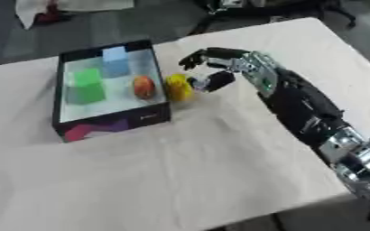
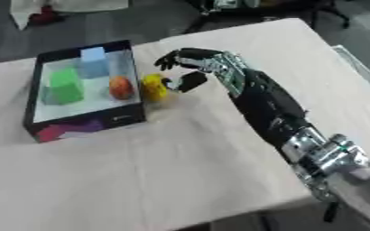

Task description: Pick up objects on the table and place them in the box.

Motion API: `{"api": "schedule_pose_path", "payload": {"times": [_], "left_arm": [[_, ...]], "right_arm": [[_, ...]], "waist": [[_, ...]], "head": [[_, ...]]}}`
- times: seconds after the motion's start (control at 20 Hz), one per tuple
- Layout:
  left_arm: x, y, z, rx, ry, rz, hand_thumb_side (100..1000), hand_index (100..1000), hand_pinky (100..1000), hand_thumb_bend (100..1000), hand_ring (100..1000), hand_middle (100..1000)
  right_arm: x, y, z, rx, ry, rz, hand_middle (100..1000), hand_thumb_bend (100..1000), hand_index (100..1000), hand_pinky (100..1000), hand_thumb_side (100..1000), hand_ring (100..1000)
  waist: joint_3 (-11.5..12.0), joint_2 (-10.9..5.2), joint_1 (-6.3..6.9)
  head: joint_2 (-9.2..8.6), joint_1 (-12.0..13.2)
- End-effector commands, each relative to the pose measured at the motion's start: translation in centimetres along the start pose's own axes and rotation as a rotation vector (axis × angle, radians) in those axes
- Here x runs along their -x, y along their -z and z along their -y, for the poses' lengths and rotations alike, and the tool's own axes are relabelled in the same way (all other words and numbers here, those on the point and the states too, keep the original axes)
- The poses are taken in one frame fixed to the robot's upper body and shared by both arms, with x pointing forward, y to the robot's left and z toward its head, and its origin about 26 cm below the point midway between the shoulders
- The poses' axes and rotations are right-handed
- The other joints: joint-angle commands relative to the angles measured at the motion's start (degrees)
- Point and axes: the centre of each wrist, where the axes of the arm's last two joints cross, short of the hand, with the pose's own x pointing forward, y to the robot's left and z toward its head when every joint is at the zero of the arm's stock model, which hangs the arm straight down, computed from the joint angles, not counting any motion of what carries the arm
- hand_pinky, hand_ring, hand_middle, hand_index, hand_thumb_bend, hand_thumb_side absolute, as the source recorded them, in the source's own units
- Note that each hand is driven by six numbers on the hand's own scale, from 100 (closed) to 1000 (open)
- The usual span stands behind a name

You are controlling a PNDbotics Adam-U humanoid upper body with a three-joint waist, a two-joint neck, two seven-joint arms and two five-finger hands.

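On the beige-covered table (image 1: 180, 171), no lettering is legible on the black box (image 1: 113, 122); right hand (image 1: 219, 67) curls beside, not gripping, the yellow object (image 1: 178, 87).

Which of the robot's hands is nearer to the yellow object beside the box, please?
Right. The right hand is just right of the yellow object, fingers curled toward it; the left hand is not in view.

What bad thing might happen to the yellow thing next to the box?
The yellow object sits right against the box wall, outside it. The right hand is beside it with curled fingers, so a nudge might knock it away instead of gripping it. Lifted too low, it may bump the wall, or land on the orange ball just inside.
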Motion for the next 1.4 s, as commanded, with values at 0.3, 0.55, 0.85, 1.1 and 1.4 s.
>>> {"api": "schedule_pose_path", "payload": {"times": [0.3, 0.55, 0.85, 1.1, 1.4], "left_arm": [[-0.8, 0.4, -0.8, -0.01, 0.008, 0.036, 912, 808, 706, 100, 560, 597], [-0.9, 0.5, -0.7, -0.006, 0.004, 0.044, 912, 809, 707, 100, 561, 598], [-1.1, 0.5, -0.7, -0.007, -0.002, 0.048, 911, 809, 706, 100, 561, 598], [-1.3, 0.6, -0.7, -0.004, -0.008, 0.051, 912, 809, 706, 100, 561, 598], [-1.3, 0.5, -0.6, -0.002, -0.012, 0.051, 912, 809, 706, 100, 561, 598]], "right_arm": [[-0.2, -0.4, 1.8, -0.011, 0.0, -0.008, 875, 100, 964, 871, 827, 861], [0.2, -0.1, 1.0, -0.017, -0.003, -0.038, 874, 100, 964, 872, 785, 860], [0.6, 0.6, -0.7, 0.015, -0.022, -0.091, 860, 100, 961, 865, 713, 849], [0.6, 1.5, -2.2, 0.013, -0.035, -0.093, 846, 100, 955, 864, 717, 844], [-0.2, 2.8, -3.6, -0.012, -0.031, -0.056, 798, 100, 924, 860, 690, 834]], "waist": [[0.1, -0.83, -0.02], [0.2, -0.65, 0.13], [0.3, -0.34, 0.48], [0.3, -0.08, 0.66], [0.3, 0.01, 0.74]], "head": [[-0.11, -0.4], [-0.11, -0.7], [-0.11, -0.8], [-0.11, -0.9], [-0.11, -1.1]]}}
